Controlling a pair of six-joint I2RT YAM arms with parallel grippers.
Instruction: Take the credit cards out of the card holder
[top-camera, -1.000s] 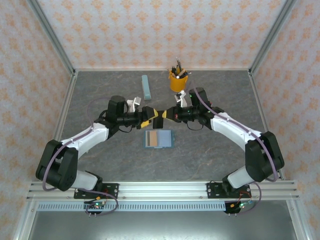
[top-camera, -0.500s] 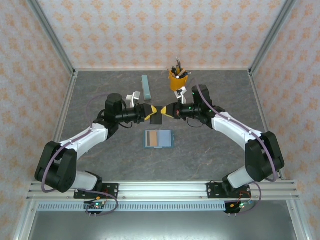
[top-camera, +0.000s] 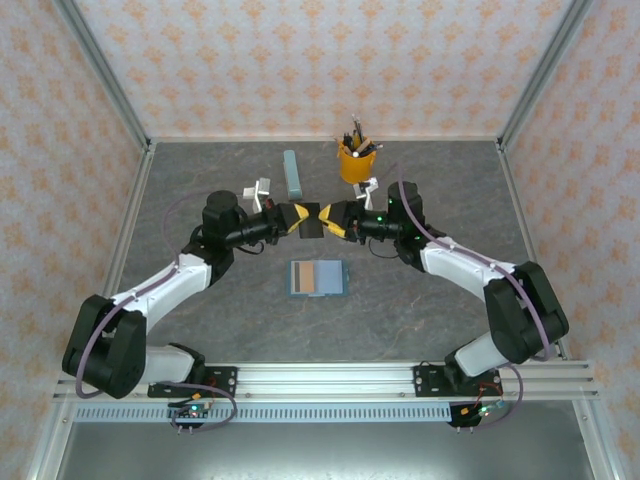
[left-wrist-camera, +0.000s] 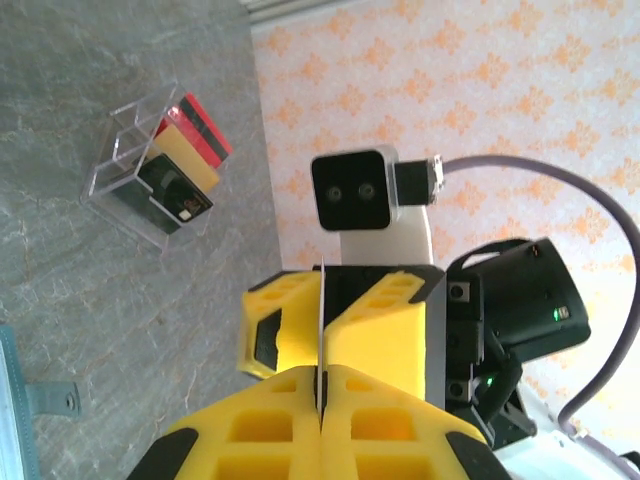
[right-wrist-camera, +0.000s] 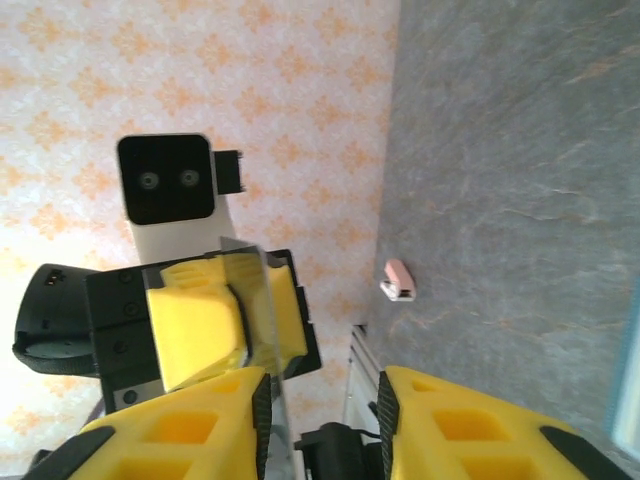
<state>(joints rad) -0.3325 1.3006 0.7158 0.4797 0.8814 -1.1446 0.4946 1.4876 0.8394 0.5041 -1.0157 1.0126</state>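
The left pincer (left-wrist-camera: 320, 405) is closed on the edge of a thin dark card (top-camera: 312, 228). It holds the card in the air over the middle of the tabletop (top-camera: 430, 300), on the far side of a blue case (top-camera: 297, 278). The case lies open and flat with a tan pad (top-camera: 322, 278) showing in it. The right pincer (right-wrist-camera: 320, 425) faces in from the right, its jaws standing apart around the dark card's other end. Caution: the grip covers only a narrow strip, so if the right pincer brushes the card while backing off, the card may pivot, slip out and drop. A clear card holder on the tabletop holds further cards (left-wrist-camera: 185, 165) in red, tan and dark. Their print is too small to read, and no brand or label is legible elsewhere.
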